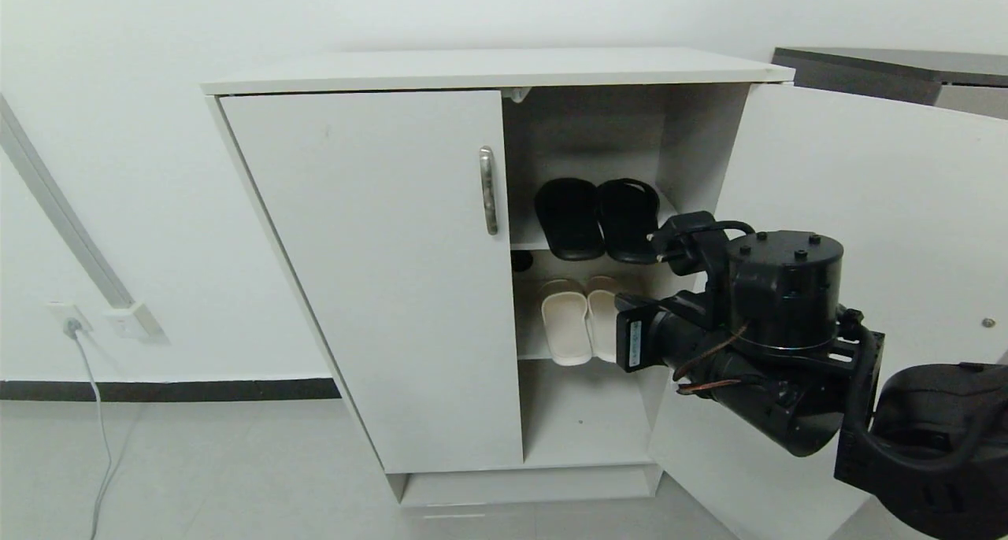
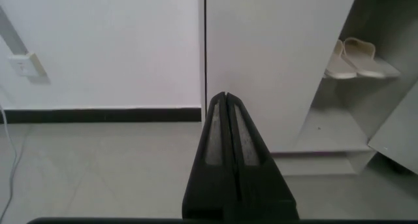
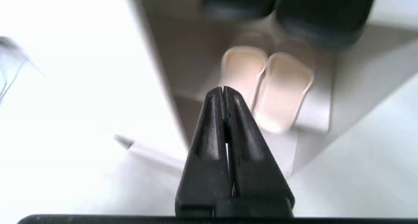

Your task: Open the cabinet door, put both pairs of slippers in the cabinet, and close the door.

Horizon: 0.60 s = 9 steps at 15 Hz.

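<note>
upper cabinet shelf (image 1: 523, 246): black slippers (image 1: 598, 219) side by side; middle shelf (image 1: 528, 331): white slippers (image 1: 579, 321)

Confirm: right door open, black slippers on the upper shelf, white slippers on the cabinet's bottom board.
Wrong on one point: the white slippers sit on the middle shelf, under the black slippers, as the head view shows. The rest holds.

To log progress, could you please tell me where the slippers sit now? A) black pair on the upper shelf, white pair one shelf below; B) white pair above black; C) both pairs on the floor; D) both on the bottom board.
A: the black slippers lie on the upper shelf, the white slippers on the shelf beneath.
</note>
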### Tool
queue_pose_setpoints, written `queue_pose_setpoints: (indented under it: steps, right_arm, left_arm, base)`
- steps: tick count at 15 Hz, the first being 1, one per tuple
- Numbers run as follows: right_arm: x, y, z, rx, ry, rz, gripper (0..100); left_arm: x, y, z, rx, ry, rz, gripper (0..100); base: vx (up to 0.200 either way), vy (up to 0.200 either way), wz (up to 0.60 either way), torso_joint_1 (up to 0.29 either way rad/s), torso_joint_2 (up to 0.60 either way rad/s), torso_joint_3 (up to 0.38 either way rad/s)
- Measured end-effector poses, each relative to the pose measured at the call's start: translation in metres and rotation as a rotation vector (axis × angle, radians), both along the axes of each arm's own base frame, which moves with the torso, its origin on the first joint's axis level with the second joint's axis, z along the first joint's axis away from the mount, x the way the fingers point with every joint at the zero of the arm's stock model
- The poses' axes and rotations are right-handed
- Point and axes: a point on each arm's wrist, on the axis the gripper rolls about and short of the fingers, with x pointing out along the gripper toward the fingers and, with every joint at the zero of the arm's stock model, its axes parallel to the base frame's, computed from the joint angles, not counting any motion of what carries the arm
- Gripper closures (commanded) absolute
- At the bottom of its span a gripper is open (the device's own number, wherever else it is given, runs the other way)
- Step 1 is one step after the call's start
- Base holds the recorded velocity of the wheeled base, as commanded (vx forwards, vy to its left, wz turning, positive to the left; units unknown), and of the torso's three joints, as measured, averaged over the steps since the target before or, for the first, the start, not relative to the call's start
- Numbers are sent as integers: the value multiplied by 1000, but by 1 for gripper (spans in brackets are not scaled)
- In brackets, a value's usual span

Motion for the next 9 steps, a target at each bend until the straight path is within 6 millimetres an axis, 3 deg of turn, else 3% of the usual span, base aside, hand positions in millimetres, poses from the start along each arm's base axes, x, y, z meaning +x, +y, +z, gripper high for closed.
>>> queue_pose_setpoints:
  steps: [9]
  right_arm:
    - [10, -1, -11, -23, 23, -23, 100]
  left_arm:
    - [0, 0, 0, 0, 0, 0, 100]
  base:
    - [-200, 0, 0, 3, 2, 2]
